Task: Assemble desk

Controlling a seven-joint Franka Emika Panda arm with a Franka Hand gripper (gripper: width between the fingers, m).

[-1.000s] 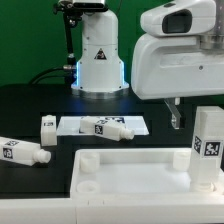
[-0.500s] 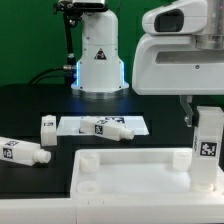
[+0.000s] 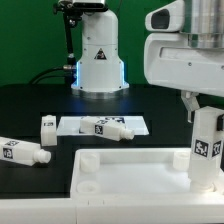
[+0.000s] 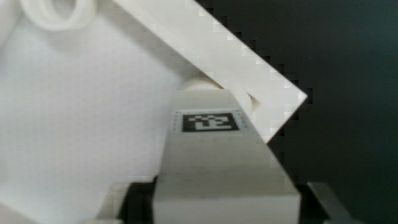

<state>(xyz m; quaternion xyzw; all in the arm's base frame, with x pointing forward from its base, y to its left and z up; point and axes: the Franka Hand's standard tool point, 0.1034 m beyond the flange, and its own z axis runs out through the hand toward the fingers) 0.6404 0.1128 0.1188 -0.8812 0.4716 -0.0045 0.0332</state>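
The white tray-like tabletop [image 3: 130, 158] lies in the foreground, with round sockets at its corners. A white square-section leg [image 3: 207, 140] stands upright at its corner on the exterior view's right, a marker tag on its side. Its lower end is in view, standing in the corner socket. My gripper [image 3: 203, 112] is shut on this leg's upper part. In the wrist view the leg [image 4: 217, 160] fills the space between both fingers [image 4: 143, 200], with the tabletop [image 4: 71, 110] beyond it.
One loose leg [image 3: 22, 152] lies at the exterior view's left and another lies behind it, seen end-on. Another leg [image 3: 110, 128] lies on the marker board [image 3: 75, 124]. The robot base [image 3: 98, 55] rises at the back.
The gripper has stayed at the upright leg, and its jaws have closed on it. The loose legs have not moved.
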